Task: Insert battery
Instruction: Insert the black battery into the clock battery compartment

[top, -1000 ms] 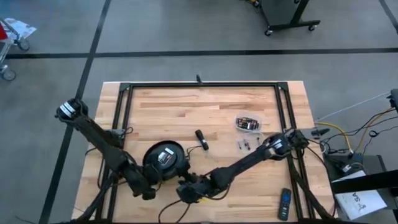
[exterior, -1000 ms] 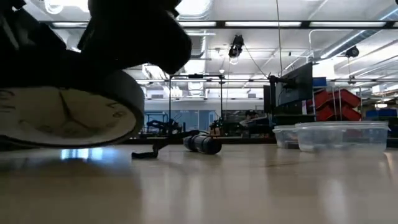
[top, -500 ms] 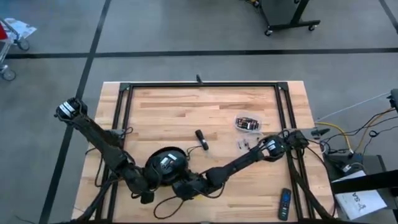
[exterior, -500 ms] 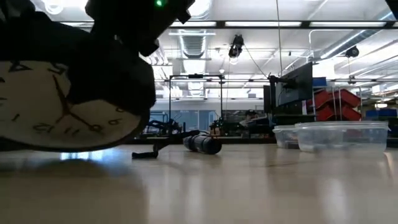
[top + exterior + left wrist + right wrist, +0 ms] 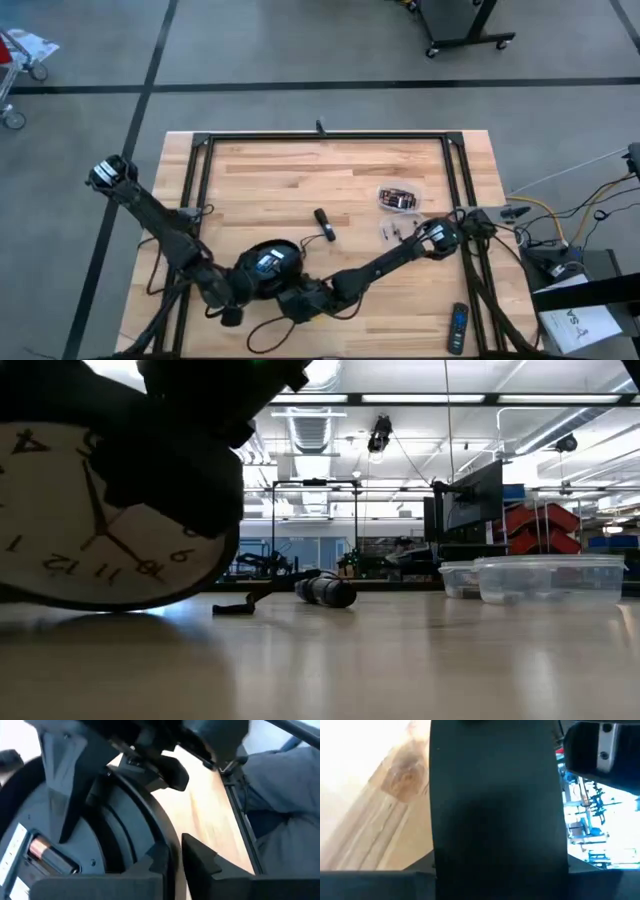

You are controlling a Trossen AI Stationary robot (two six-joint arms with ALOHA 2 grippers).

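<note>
A round black clock (image 5: pixel 266 266) with a white face (image 5: pixel 110 520) stands tipped up near the table's front edge, back upward and face toward the near side. A battery (image 5: pixel 44 852) lies in the compartment on its back. My left gripper (image 5: pixel 232 292) is shut on the clock's near-left rim. My right gripper (image 5: pixel 300 298) is at its near-right rim, and the clock's black side wall (image 5: pixel 495 805) fills that wrist view. The clock's far rim (image 5: pixel 100 603) is low at the table top. My left gripper pinches the clock's rim (image 5: pixel 170 837) between its two fingers (image 5: pixel 200 862), one on the back side and one on the face side. The near rim is raised and the clock is tilted. My right gripper is shut on the clock's near-right rim (image 5: pixel 167 772); in its own view the clock hides the contact.
A small black flashlight with a wrist strap lies mid-table, also in the low view (image 5: pixel 325 591). Farther right are a clear plastic tub (image 5: pixel 398 198) and loose small batteries (image 5: pixel 392 233). A remote (image 5: pixel 456 328) lies at the near right corner.
Both grippers have raised the clock's near rim. The clock has tipped from almost flat to steeply tilted, so much more of its face shows toward the near side. Its far rim has stayed low by the table.
</note>
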